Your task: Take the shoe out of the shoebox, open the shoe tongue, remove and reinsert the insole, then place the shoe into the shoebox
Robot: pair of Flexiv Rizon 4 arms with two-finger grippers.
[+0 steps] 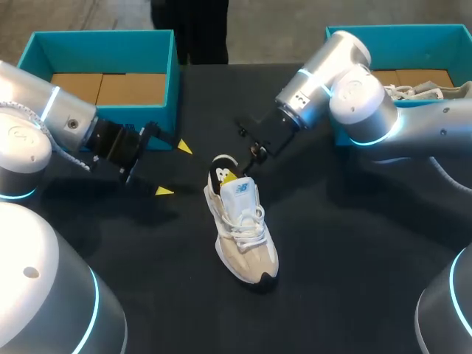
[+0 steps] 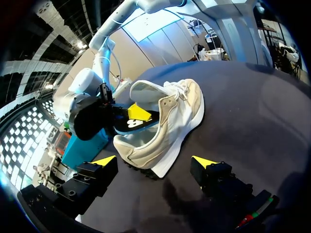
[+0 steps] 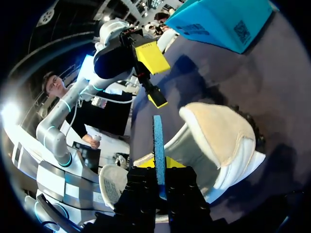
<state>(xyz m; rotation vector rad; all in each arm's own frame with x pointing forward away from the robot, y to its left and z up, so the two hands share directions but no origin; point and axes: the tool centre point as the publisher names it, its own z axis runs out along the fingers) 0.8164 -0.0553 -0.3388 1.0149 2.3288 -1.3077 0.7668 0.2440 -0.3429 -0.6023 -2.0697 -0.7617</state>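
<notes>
A beige and white sneaker lies on the black table, toe toward me; in the left wrist view the sneaker lies just ahead of the fingers. My right gripper is at the shoe's heel opening, shut on the dark insole. In the right wrist view the insole's thin blue edge stands up between the closed fingers of the right gripper, over the shoe's heel. My left gripper hangs open to the shoe's left, a short way from it, holding nothing; the left gripper faces the shoe's side.
A teal shoebox stands at the back left with a cardboard floor showing. A second teal box at the back right holds something white with laces. Bare black table lies in front and to the right of the shoe.
</notes>
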